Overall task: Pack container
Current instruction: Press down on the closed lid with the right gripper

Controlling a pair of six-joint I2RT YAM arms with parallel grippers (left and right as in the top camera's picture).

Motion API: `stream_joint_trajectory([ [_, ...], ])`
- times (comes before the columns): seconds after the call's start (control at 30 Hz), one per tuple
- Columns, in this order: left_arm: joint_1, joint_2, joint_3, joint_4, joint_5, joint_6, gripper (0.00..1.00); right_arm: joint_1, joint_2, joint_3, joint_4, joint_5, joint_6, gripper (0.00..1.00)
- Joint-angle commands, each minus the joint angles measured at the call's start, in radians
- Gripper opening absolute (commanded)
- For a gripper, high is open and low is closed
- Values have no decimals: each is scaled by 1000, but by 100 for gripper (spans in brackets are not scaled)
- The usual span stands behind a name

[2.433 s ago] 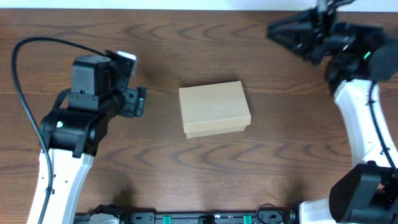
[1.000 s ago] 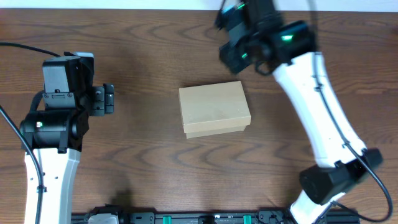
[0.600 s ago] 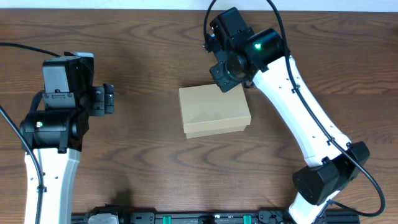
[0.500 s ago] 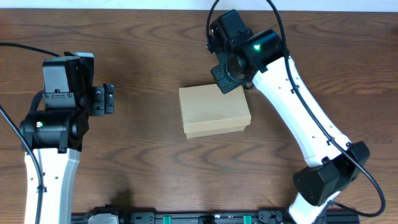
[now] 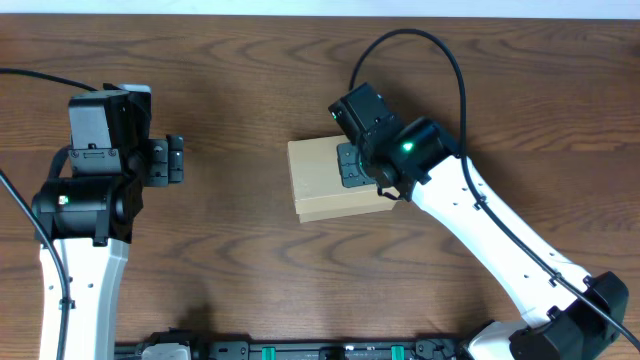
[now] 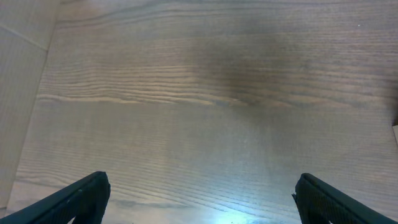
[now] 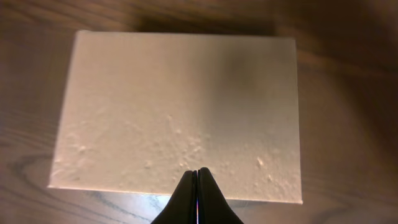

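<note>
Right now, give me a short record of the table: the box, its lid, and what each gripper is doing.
container: tan cardboard box, mid-table
lid: closed flat, plain
right gripper: shut, empty, pointing down over the lid near one long edge; contact unclear
left gripper: open, empty, above bare wood, well clear of the box
table: dark wood grain

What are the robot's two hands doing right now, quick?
Left gripper: open, holding nothing.
Right gripper: shut, holding nothing, its tips over the container.
</note>
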Motion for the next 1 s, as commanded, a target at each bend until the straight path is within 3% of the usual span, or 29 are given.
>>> stream_joint_trajectory([
  [0.0, 7, 8, 17, -1, 13, -11, 95, 4, -10, -60, 26, 35, 95, 2],
  [0.97, 7, 8, 17, -6, 20, -11, 95, 2, -9, -301, 189, 19, 98, 1],
])
